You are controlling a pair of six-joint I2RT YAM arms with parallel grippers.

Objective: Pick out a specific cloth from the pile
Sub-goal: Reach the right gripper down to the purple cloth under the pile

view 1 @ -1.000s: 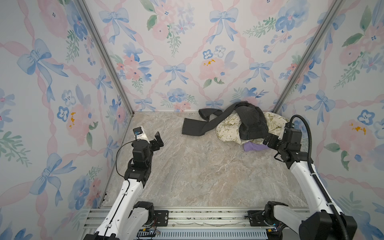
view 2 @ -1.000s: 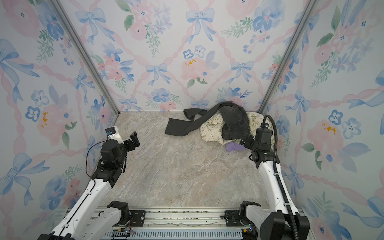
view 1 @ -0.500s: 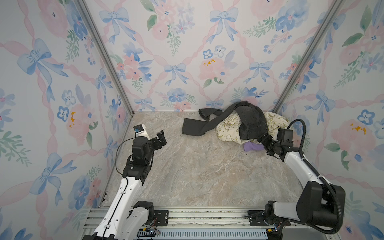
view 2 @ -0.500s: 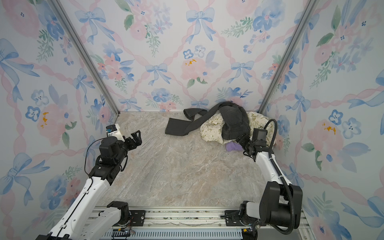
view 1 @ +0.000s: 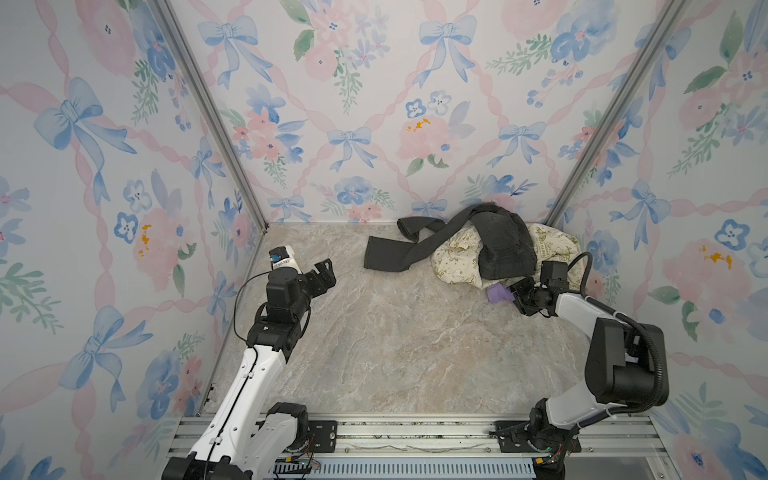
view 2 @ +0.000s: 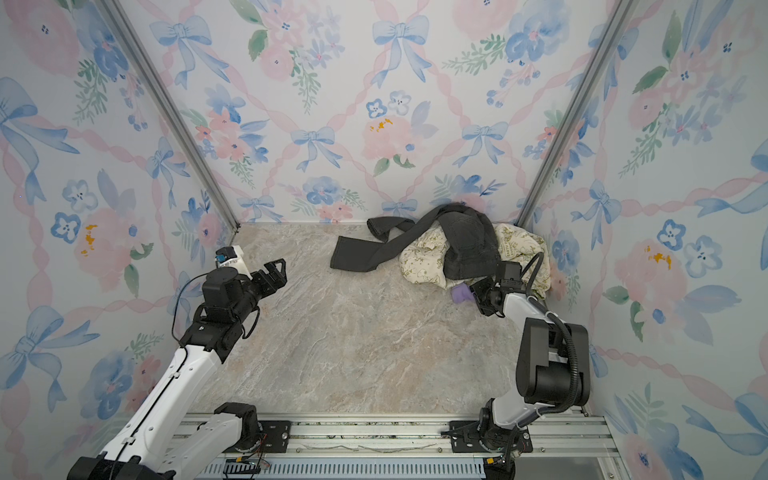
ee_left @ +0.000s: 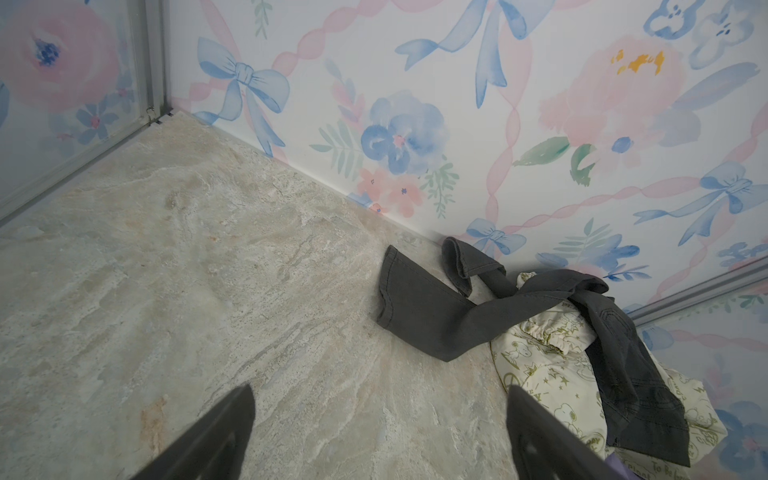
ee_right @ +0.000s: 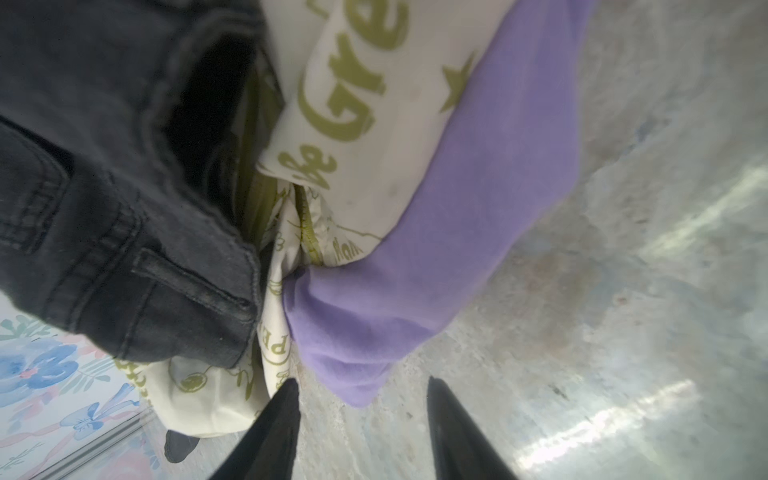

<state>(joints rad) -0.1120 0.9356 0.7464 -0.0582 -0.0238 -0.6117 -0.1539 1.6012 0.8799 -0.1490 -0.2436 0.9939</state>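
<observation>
Marble tabletop (view 1: 395, 345) — pile (view 1: 490, 249) and cloth (view 1: 500, 294) rest there.

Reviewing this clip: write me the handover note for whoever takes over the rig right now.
Left gripper: open, empty, held over the left side of the table, away from the pile.
Right gripper: jaws apart, low at the lavender cloth; its exposed corner sits between the fingertips, not pinched.
Lavender cloth: mostly buried at the far right under the cream printed cloth and dark grey pants.
Done: approach.
Left: grip the corner and pull the cloth free of the pile.
</observation>
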